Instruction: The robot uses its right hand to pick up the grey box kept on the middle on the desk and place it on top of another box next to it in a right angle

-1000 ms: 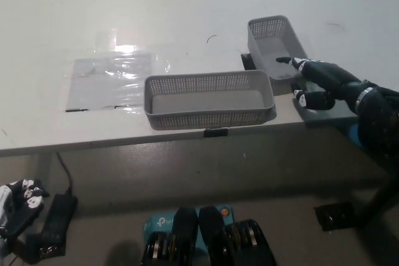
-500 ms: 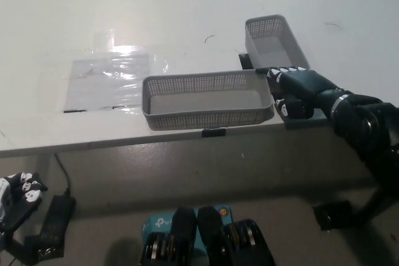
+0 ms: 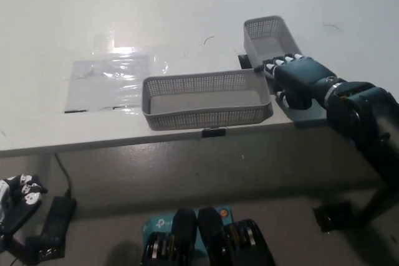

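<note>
The long grey box (image 3: 206, 99), a perforated open-topped tray, sits near the front edge of the white worktop (image 3: 187, 4), about midway along it, with its length running parallel to that edge and its inside bare. Just beside its right end stands the second grey box (image 3: 267, 37), of the same perforated make but shorter in this view, turned so that its length runs away from the front edge, at a right angle to the first; its near part is covered by the robot's arm. The black right hand (image 3: 292, 79) comes in from the right and lies at the right end of the long box, over the near end of the second one, with its fingers (image 3: 278, 62) bent toward the corner where the two boxes meet; they seem to touch or hook the long box's right rim, but the view is too dim and blurred to tell whether they actually clamp it. The long box rests flat on the worktop. Left of the boxes a sheet of clear plastic film (image 3: 112, 79) lies on the worktop, catching a bright glare. The white left hand (image 3: 17, 192) hangs low at the bottom left, below the worktop's front edge, its fingers loosely curled and holding nothing.
</note>
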